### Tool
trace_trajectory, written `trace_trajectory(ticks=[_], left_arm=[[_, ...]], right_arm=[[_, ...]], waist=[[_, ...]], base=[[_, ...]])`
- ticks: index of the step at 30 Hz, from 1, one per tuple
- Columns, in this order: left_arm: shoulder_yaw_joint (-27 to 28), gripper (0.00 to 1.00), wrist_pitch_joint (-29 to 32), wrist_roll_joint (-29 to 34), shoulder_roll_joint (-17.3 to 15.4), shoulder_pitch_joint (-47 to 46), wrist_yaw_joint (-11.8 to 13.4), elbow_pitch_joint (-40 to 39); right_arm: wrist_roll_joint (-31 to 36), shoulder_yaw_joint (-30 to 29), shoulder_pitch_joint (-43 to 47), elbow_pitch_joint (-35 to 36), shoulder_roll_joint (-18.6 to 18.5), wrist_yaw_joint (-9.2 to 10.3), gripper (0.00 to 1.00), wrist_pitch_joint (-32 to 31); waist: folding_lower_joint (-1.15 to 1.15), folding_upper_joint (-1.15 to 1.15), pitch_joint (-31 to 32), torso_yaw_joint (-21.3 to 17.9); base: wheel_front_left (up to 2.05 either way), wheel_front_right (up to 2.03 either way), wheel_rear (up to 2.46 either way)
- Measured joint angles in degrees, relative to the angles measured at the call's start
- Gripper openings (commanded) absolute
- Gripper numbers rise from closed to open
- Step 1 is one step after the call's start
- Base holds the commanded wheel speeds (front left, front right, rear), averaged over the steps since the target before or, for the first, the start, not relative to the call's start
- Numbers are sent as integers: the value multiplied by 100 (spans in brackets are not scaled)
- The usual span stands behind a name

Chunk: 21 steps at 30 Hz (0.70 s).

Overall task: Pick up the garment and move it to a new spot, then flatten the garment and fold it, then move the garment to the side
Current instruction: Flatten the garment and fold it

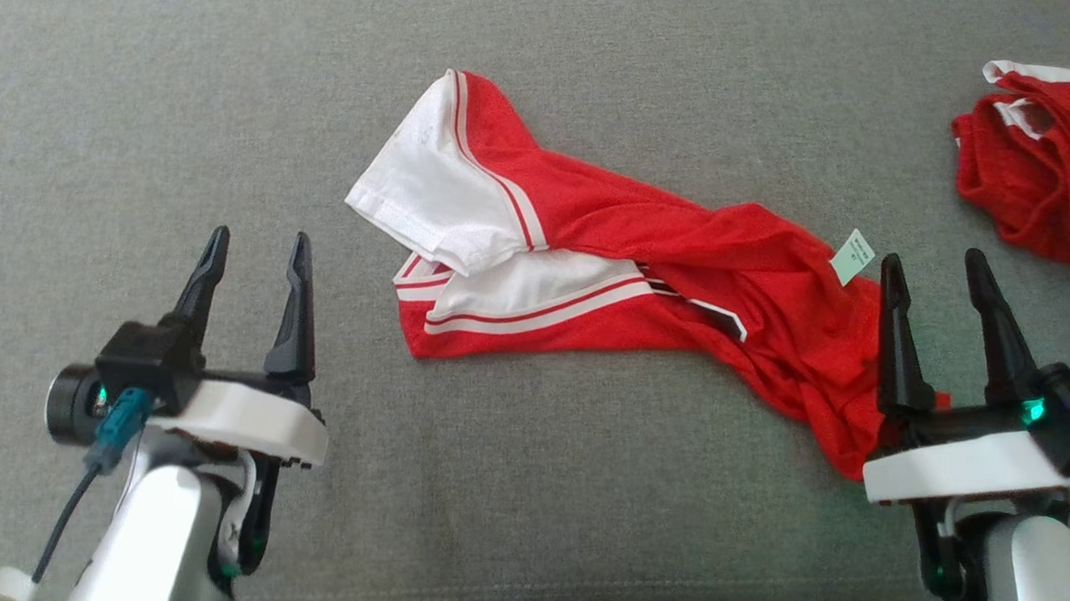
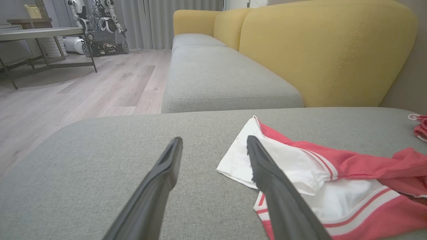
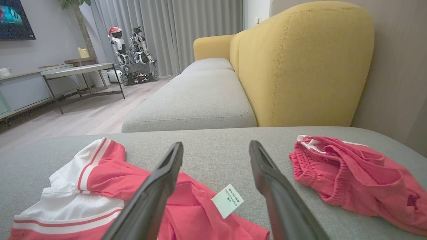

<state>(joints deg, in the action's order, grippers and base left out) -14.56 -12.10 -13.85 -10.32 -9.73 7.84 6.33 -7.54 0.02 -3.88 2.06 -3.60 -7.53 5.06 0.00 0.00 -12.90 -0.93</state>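
Your grey sofa seat (image 1: 533,520) carries the crumpled red-and-white garment (image 1: 648,242) at its middle, the lower right end hidden behind the right claw (image 1: 933,259). That claw stands wide and empty, as does the left claw (image 1: 259,242), apart from the white end. A second red cloth (image 1: 1045,181) is cut off at the right.
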Motion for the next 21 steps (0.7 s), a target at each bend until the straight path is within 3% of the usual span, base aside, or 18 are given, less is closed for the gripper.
trace_trajectory(ticks=[4,9,16,21], left_arm=[[-37,100,70,-27,-14,-4,-45,-14],[-171,100,480,-278,-21,-332,-356,253],[-143,100,1338,-933,-29,-1471,-979,1518],[-132,100,1506,-1103,-113,-1843,-1205,2310]], right_arm=[[0,2,-1,-3,0,0,100,-11],[-1,7,-16,4,-4,0,100,-30],[-51,170,-161,-23,-15,0,100,-20],[-89,265,-380,-91,-15,0,100,51]], waist=[[0,0,-22,3],[0,0,-149,-7],[0,0,-434,-215],[0,0,-621,-399]], base=[[0,0,0],[0,0,0],[0,0,0],[0,0,0]])
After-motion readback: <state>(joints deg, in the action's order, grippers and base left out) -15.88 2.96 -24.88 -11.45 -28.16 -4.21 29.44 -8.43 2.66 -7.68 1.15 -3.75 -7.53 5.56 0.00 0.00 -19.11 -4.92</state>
